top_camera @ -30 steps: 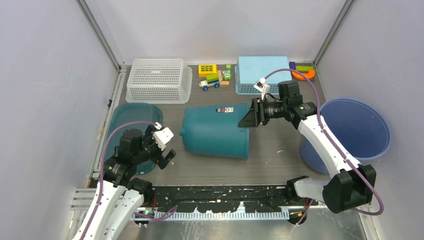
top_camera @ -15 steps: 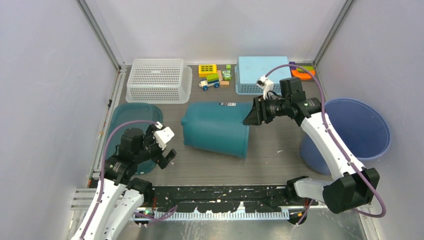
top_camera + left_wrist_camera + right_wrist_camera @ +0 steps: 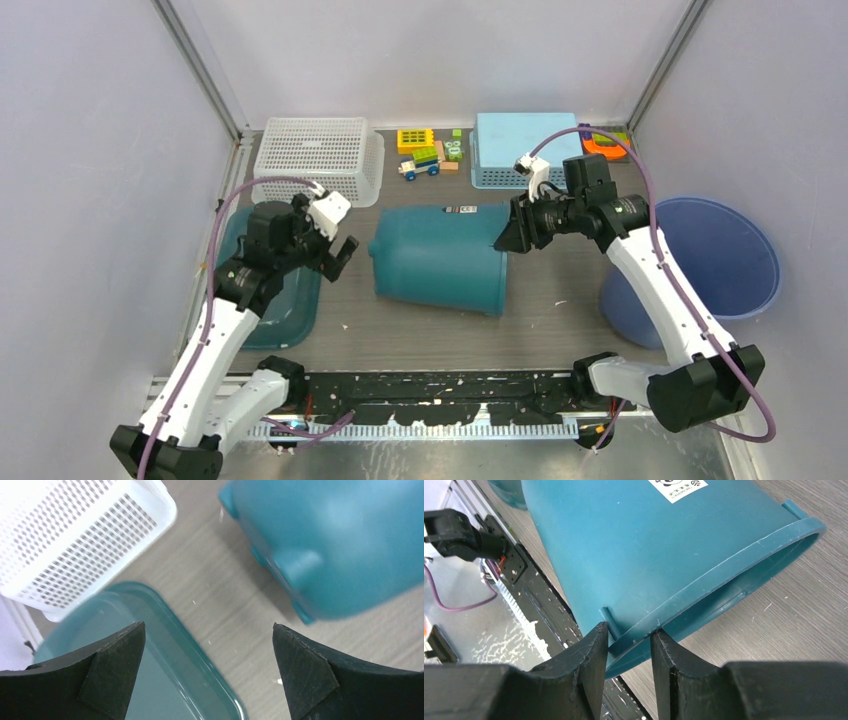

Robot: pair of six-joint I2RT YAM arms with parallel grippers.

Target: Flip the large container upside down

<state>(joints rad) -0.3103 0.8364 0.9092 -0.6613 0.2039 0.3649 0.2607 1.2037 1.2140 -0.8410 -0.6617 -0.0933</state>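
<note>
large container lies sideways at tabletop centre; right jaws part open around its rim, left jaws wide near left edge

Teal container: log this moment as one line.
teal container: on its side | right gripper: part open around rim | left gripper: open, holding nothing | flip: not done

One large teal container, one teal tub, one white basket, one light-blue basket, one blue bucket, two toy clusters along the bench's far edge
</note>
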